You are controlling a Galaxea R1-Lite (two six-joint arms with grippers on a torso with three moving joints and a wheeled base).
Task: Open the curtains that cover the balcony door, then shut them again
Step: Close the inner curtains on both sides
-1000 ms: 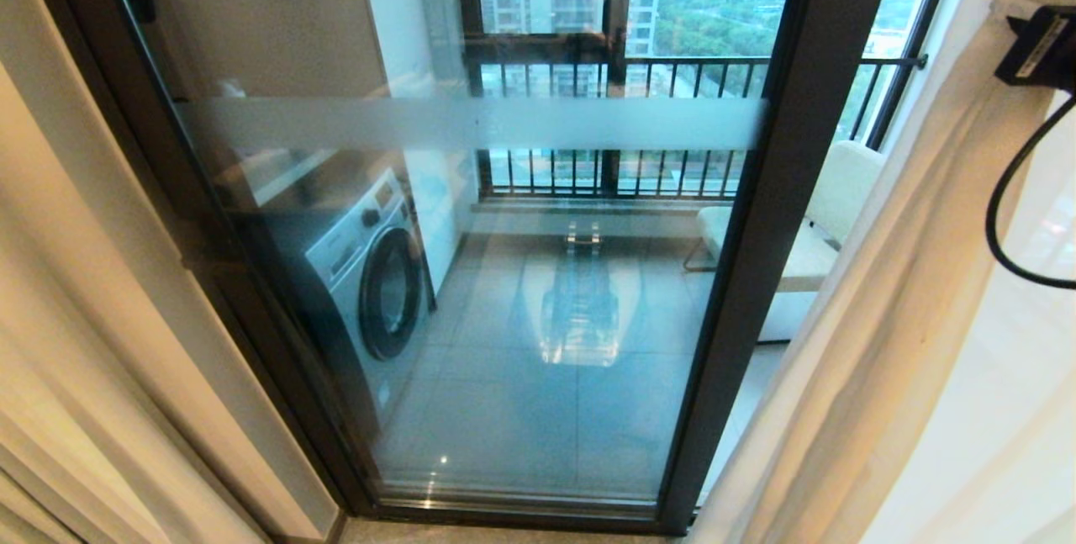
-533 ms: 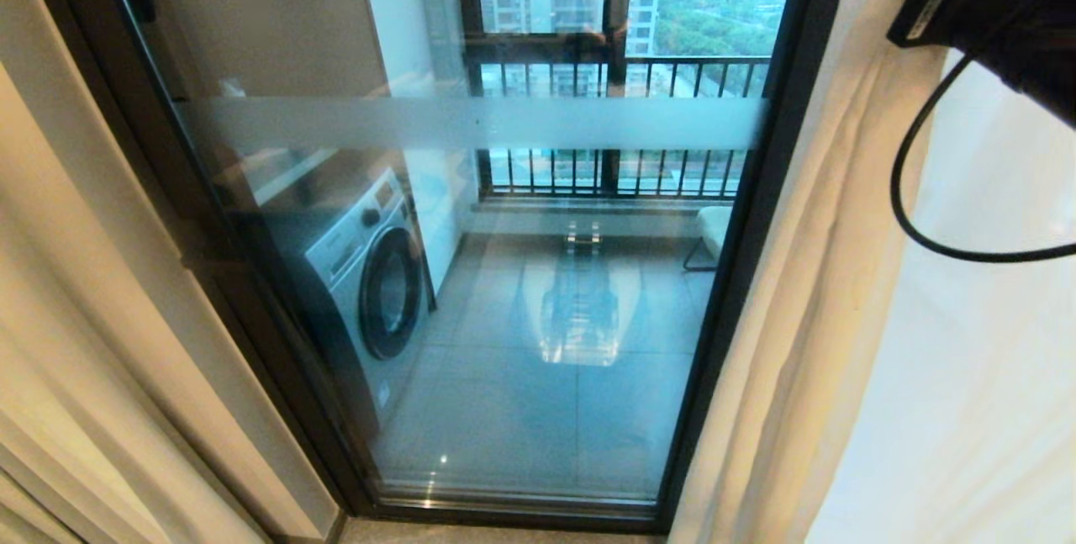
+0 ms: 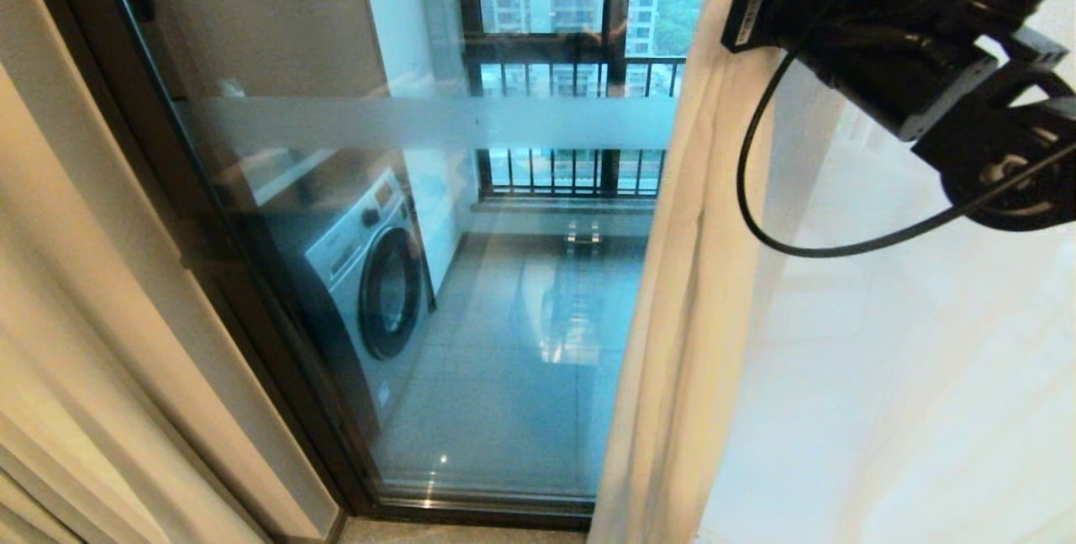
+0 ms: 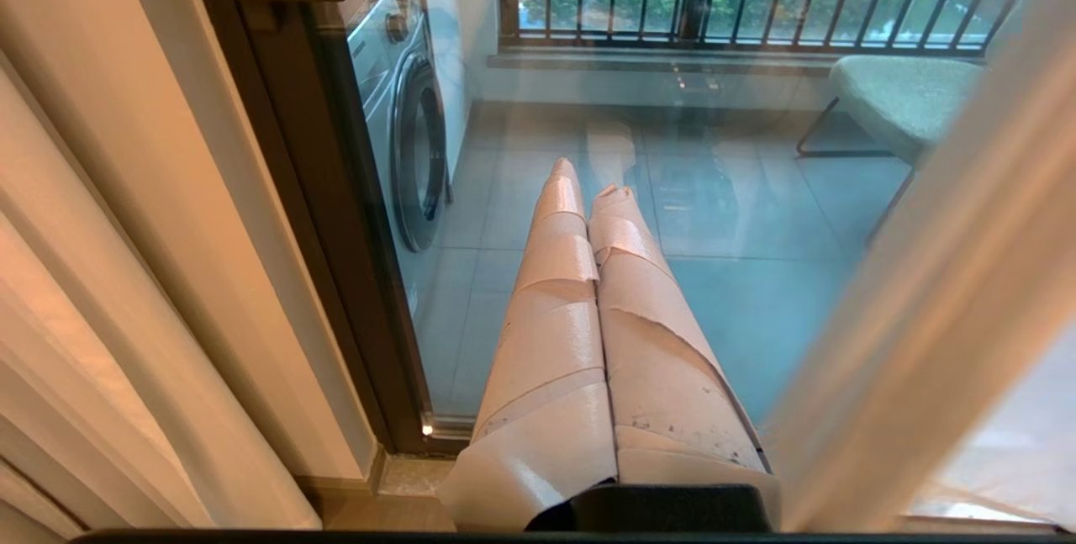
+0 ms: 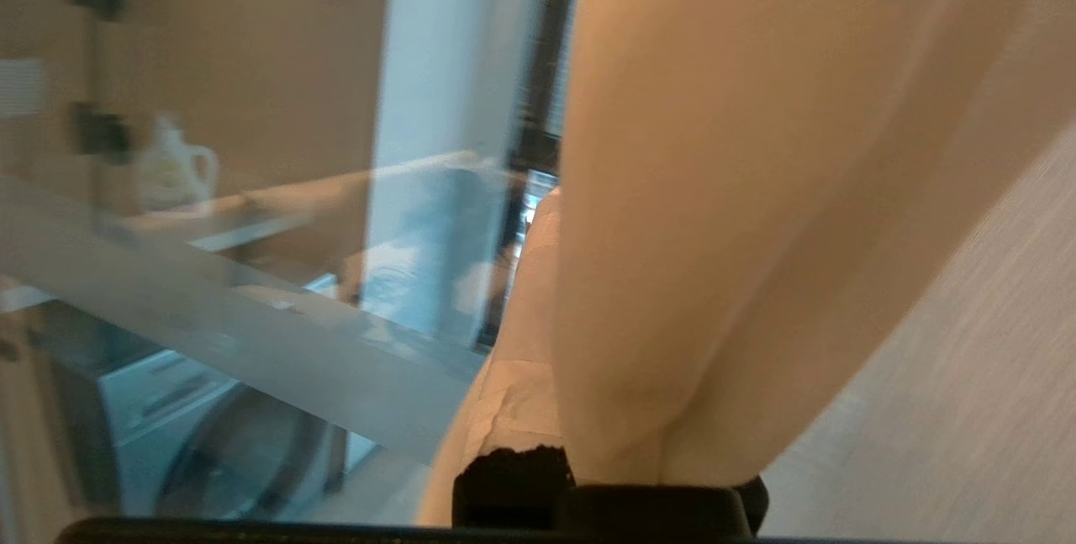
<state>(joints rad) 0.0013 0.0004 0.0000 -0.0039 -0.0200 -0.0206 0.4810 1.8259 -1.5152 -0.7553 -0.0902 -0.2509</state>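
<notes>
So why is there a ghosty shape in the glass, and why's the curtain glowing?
Head view: the balcony door glass mirrors the room, leaving a pale reflection over the balcony floor, and daylight glows through the thin curtains. Left wrist view: the left gripper gets a faint twin in the glass beyond its tips.

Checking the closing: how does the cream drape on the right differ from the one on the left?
The right drape is pinched in the right gripper and hangs over the balcony door glass; the left drape hangs ungripped beside the frame. Both are cream and floor-length.
</notes>
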